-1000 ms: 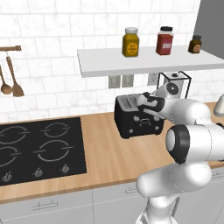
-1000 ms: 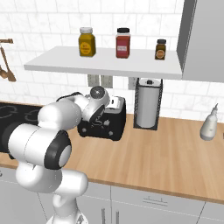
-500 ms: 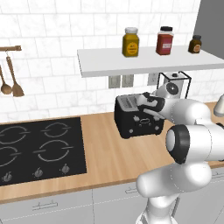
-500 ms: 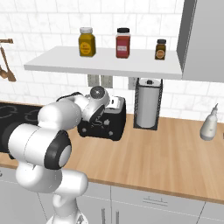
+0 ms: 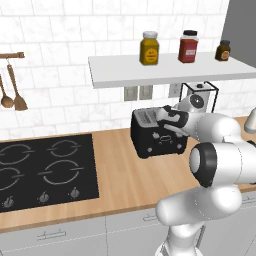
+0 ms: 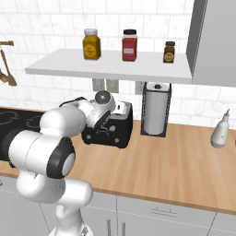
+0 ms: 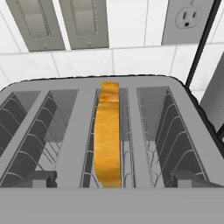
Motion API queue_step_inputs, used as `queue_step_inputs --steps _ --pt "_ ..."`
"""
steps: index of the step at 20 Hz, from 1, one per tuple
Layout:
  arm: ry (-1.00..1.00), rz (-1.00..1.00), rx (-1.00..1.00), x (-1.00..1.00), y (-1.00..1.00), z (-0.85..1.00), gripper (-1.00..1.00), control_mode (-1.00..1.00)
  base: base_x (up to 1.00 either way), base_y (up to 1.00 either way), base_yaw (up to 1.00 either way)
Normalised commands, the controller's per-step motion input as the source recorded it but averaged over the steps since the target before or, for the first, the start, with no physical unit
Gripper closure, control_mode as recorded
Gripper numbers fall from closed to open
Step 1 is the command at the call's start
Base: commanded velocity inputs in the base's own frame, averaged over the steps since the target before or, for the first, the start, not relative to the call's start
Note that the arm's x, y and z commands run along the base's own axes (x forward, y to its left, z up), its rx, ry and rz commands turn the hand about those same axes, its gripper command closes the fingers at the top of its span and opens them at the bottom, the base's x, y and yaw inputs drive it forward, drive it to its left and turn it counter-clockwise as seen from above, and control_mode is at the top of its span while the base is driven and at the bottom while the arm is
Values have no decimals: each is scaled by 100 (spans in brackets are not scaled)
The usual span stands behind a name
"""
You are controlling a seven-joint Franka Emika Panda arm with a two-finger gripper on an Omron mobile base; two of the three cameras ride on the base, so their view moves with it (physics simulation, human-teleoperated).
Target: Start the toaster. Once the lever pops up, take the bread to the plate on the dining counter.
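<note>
The toaster (image 5: 159, 132) stands on the wood worktop (image 5: 125, 175) toward its back edge, near the wall, between the black hob (image 5: 42, 170) at the left end and the paper towel roll (image 6: 156, 108) in its wire stand. One slice of bread (image 7: 108, 131) stands upright on edge in a slot near the toaster's middle, its golden-brown top edge level with or just above the grey slot walls.

The end effector (image 7: 112, 178) hangs directly over the toaster top, looking down into the slots. Its jaws stand fully apart, with one dark fingertip (image 7: 37, 178) on either side of the bread's slot, and it holds nothing.

The bread is probably light and, being toasted, fairly stiff but crumbly, so a hard squeeze could crack or crush it. The sensible hold looks to be on the two flat faces just below the exposed top edge, with the fingers going down into the slot on either side. The wire guides leave little room, so the slice should be lifted straight up to avoid snagging.

By count: one toaster, one slice of bread, three jars on the white shelf (image 6: 110, 64) above, one paper towel roll, and one pale bottle (image 6: 219, 131) toward the worktop's right end.
</note>
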Motion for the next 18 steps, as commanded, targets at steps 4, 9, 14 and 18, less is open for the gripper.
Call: queue_step_inputs --steps 4,9,14,18 --pt "0 0 0 0 0 0 -100 -100 0 0 0" --pt "0 0 0 0 0 0 -100 -100 0 0 0" --pt "0 0 0 0 0 0 -100 -100 0 0 0" --pt "0 0 0 0 0 0 -100 -100 0 0 0"
